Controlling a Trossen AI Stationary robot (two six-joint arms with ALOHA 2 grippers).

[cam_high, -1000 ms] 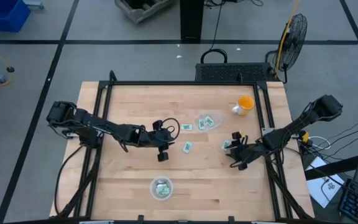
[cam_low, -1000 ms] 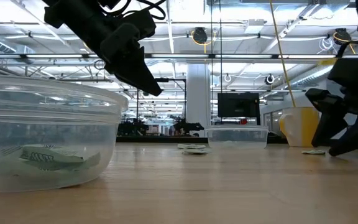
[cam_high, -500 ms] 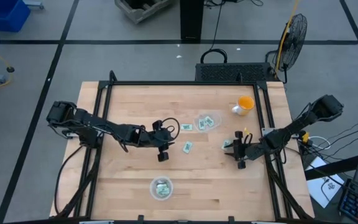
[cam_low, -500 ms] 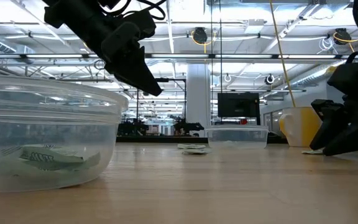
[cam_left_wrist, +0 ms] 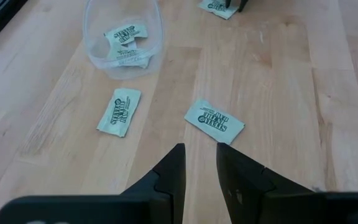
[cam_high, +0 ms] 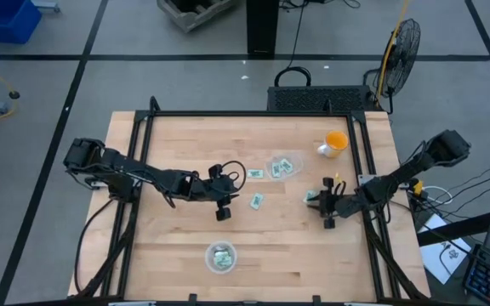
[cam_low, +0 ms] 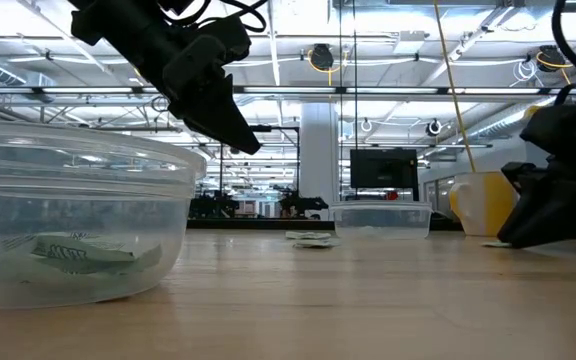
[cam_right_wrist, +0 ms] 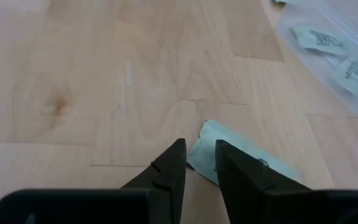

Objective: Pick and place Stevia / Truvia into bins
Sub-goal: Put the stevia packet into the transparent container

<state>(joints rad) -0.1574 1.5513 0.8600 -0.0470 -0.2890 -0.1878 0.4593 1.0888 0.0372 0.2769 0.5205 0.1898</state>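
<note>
My right claw [cam_right_wrist: 196, 163], fingers nearly together, sits at the edge of a flat sachet [cam_right_wrist: 241, 163] on the bench [cam_right_wrist: 104, 74]; light, limp paper, best pinched by its rim.

A light wooden table [cam_high: 168, 234] with a black metal frame around its edges carries everything. Near the front edge sits a clear plastic bowl [cam_high: 220, 257] holding green-and-white sachets. A second clear bowl [cam_high: 282, 166], also holding sachets, sits toward the back right. Just left of that bowl lies a loose sachet [cam_high: 254, 174], and another loose sachet [cam_high: 256, 201] lies nearer the table's middle. A third sachet [cam_high: 312, 197] lies flat on the wood farther right. A small orange cup [cam_high: 336, 141] stands near the back right corner.
</note>
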